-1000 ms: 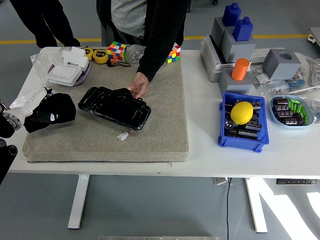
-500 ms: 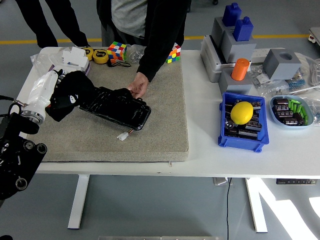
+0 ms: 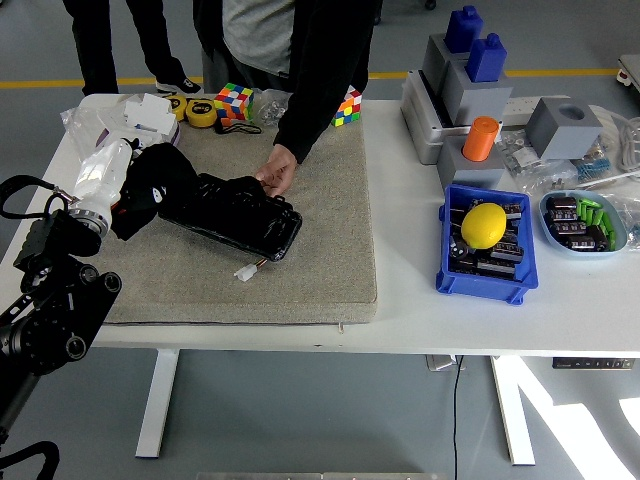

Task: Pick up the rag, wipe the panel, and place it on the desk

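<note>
A glossy black panel (image 3: 240, 217) lies on the grey felt mat (image 3: 310, 250), with a white connector on a short wire at its near edge. My left hand (image 3: 150, 185) is shut on a black rag (image 3: 160, 180) and presses it onto the panel's left end. The rag hides the fingers. A person at the far side rests a hand (image 3: 277, 170) on the panel's far edge, holding it down. My right arm is out of sight.
Rubik's cubes (image 3: 233, 101), tape measures and a white box (image 3: 145, 118) sit at the mat's far edge. A blue bin (image 3: 452, 272) with a yellow ball (image 3: 483, 225) stands to the right, with grey and blue blocks and an orange cylinder (image 3: 480, 137) behind it.
My left hand has carried the rag from the mat's left side up and right onto the panel's left end. The person's hand has stayed on the panel.
</note>
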